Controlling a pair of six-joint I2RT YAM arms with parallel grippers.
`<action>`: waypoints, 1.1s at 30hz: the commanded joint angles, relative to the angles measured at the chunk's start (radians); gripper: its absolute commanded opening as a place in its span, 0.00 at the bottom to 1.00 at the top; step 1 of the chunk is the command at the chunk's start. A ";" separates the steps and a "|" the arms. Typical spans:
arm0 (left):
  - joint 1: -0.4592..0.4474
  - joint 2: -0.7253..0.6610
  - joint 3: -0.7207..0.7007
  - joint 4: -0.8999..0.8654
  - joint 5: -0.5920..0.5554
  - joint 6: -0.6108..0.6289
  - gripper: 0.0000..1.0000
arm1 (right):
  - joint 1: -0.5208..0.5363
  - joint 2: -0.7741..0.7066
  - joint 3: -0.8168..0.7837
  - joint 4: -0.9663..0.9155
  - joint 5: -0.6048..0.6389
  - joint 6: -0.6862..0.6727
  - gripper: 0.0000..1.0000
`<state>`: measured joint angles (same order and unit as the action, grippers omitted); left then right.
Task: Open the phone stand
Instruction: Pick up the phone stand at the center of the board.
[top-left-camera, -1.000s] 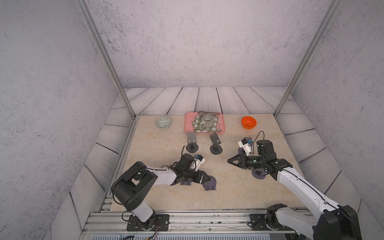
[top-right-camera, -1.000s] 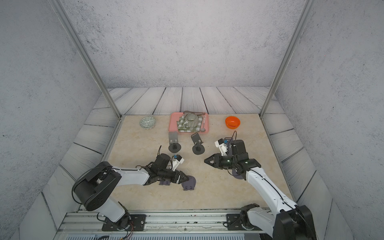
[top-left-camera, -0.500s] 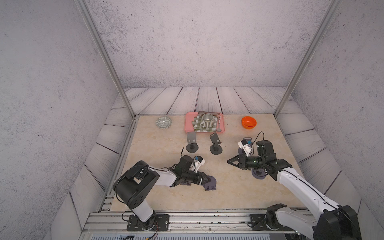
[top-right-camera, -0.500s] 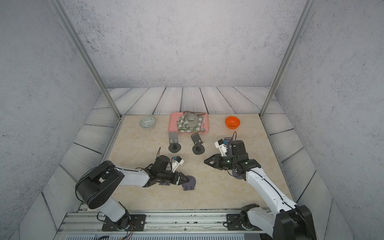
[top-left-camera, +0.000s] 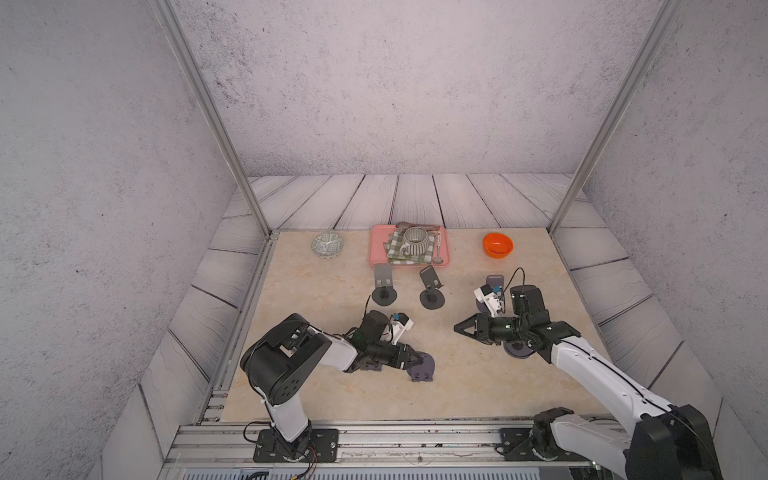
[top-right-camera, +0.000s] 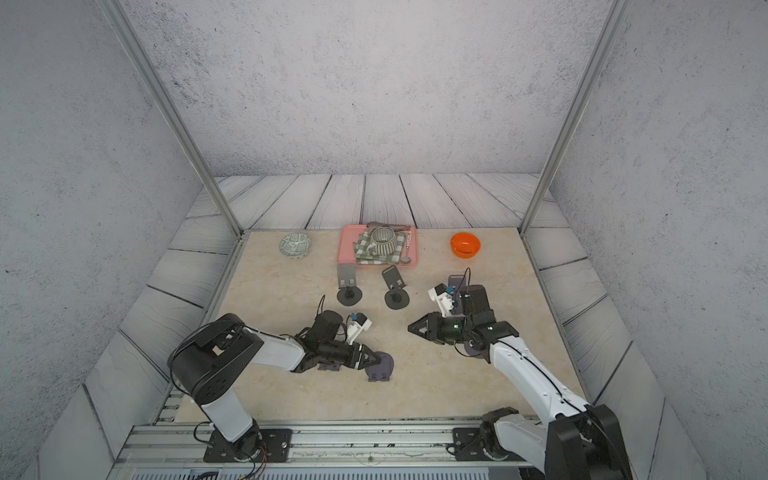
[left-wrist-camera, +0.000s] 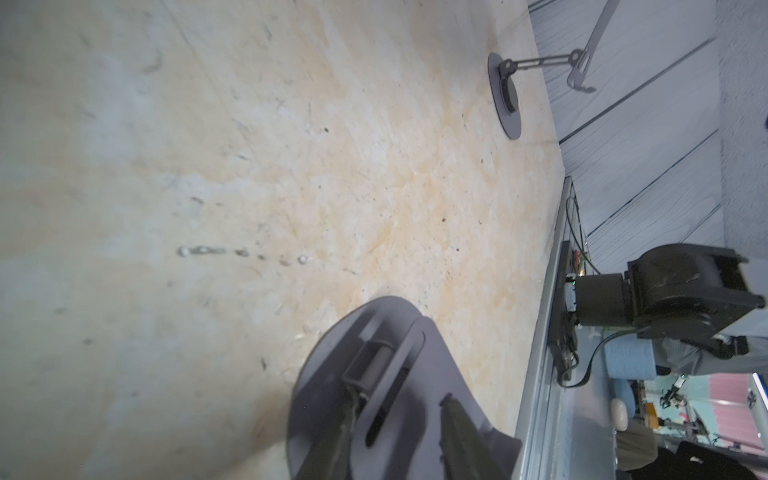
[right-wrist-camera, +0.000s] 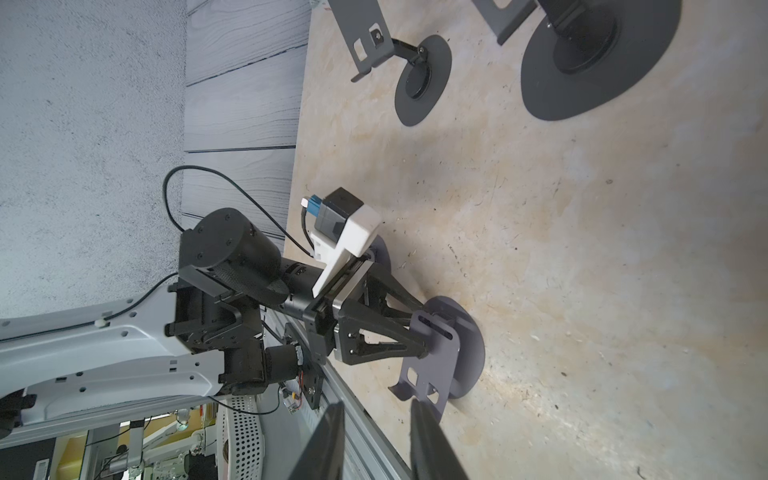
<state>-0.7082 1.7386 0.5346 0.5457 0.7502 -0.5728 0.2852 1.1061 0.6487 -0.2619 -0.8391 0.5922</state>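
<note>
Beige table (top-left-camera: 324, 299) in grey booth; stand (top-left-camera: 423, 366) lies near front edge, left gripper (top-left-camera: 412, 358) low on it, jaws either side of its plate (right-wrist-camera: 436, 353), likely to swing it up; clamped or not, can't tell; right gripper (top-left-camera: 458, 328) hovers mid-table, jaws slightly apart, empty, probably ready to brace. Counts: three upright stands, grey stand (top-left-camera: 384, 286), black stand (top-left-camera: 432, 289), one behind right gripper; disc (top-left-camera: 517, 352) under right arm (top-left-camera: 582, 365), maybe another; two bowls (top-left-camera: 327, 244) (top-left-camera: 497, 244); one tray (top-left-camera: 374, 253).
</note>
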 joint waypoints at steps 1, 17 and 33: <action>0.003 0.016 -0.004 -0.029 0.005 0.004 0.24 | 0.004 0.012 -0.001 0.020 -0.014 -0.005 0.31; 0.029 -0.122 -0.009 0.015 0.038 -0.098 0.00 | 0.003 -0.020 0.040 -0.078 -0.012 -0.037 0.30; 0.110 -0.656 0.135 -0.176 0.112 -0.366 0.00 | 0.161 -0.171 0.193 -0.084 -0.014 0.031 0.35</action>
<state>-0.6060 1.1225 0.6464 0.4156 0.8433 -0.8707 0.4183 0.9615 0.7906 -0.3477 -0.8547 0.6174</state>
